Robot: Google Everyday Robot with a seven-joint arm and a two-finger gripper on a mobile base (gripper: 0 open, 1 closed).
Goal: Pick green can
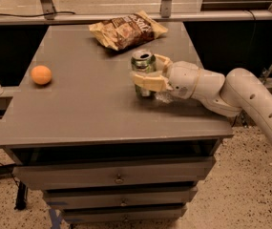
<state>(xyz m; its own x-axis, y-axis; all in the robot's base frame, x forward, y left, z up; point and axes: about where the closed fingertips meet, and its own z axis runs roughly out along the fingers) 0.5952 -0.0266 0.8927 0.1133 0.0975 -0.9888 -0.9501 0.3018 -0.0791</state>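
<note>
The green can [142, 67] is upright at the grey table [78, 109], right of its middle, with its silver pull-tab top showing. My gripper [151, 73] reaches in from the right on its white arm. One beige finger [147, 82] lies across the front of the can and the other finger [162, 61] sits behind it. The fingers are opening around the can. I cannot tell whether the can's base touches the table.
A brown chip bag [126, 30] lies at the back of the table, just behind the can. An orange ball [41, 74] sits near the left edge. Drawers run below the tabletop. A metal rail [135, 17] runs behind the table.
</note>
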